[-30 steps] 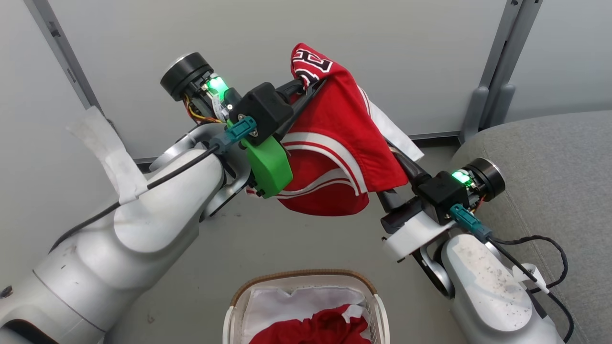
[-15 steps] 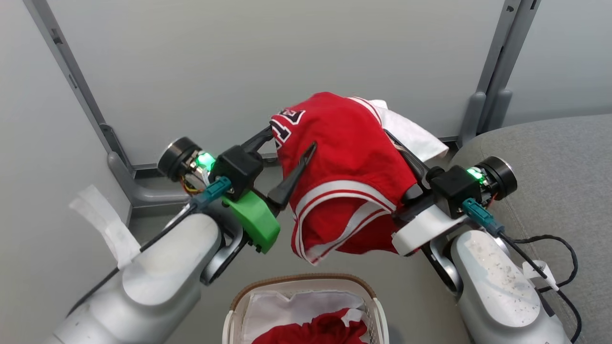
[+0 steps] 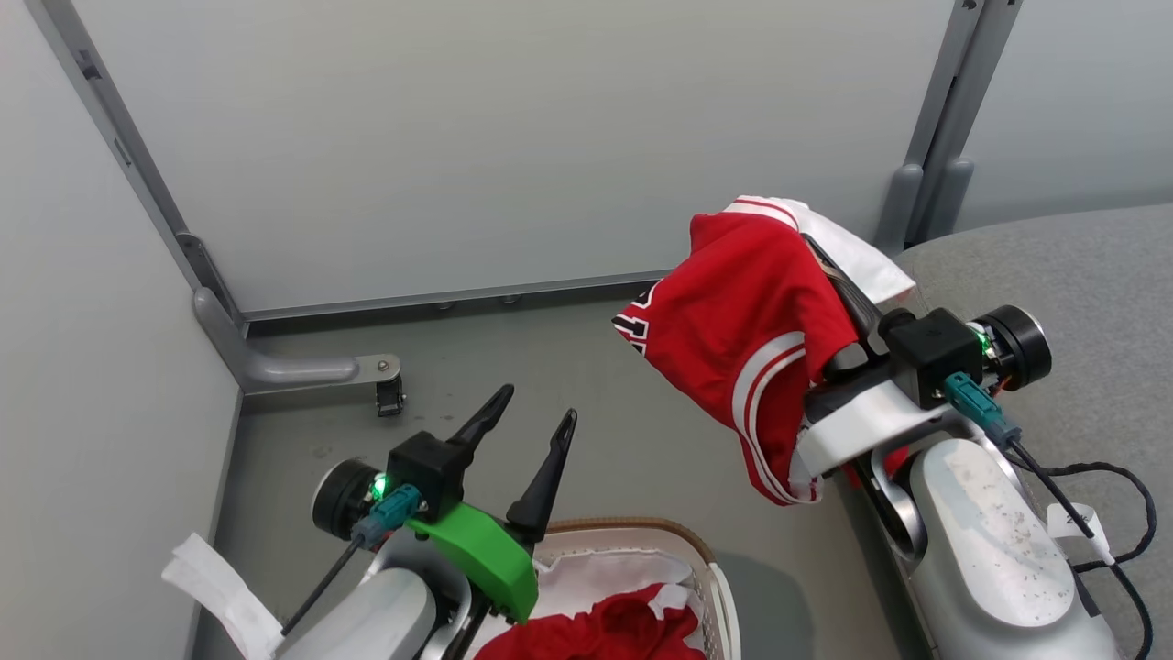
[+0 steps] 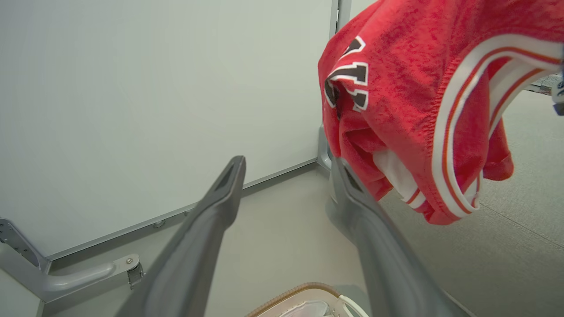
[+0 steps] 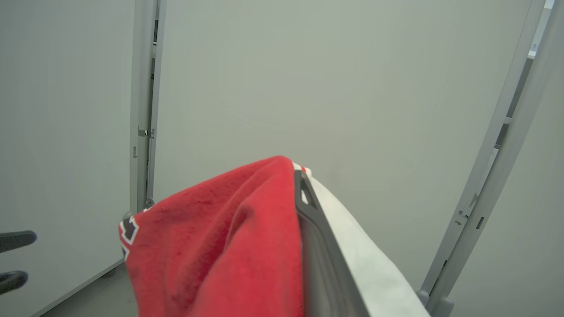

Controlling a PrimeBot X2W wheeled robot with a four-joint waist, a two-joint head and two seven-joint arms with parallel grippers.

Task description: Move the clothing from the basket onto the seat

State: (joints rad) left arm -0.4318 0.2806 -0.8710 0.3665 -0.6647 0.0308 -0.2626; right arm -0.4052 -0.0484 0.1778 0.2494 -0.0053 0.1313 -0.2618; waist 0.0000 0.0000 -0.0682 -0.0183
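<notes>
Left gripper (image 3: 538,403) has let go of the jersey (image 3: 733,348) and dropped back to the basket (image 3: 683,541); the jersey now hangs off the right gripper (image 5: 303,193) alone. Wall panels (image 3: 504,137) stand beyond the basket, with grey floor (image 3: 568,367) between. Seat (image 3: 1063,266) is the grey cushion right of the basket and further out. Basket sits at the bottom of the head view, brown rim, white liner (image 3: 586,577) showing, another red piece (image 3: 596,637) inside. Jersey is in the air, up and right of the basket on the seat side, draped over the right fingers: red side toward the basket, white panel toward the seat, striped hem hanging down, lettering on its left edge. Right gripper's jaws are together, clamped on the jersey; one dark finger shows between red and white in the right wrist view, the other is under cloth. Left gripper is over the basket's left rim, fingers spread wide with nothing between them, pointing away toward the wall, clear of the jersey.
</notes>
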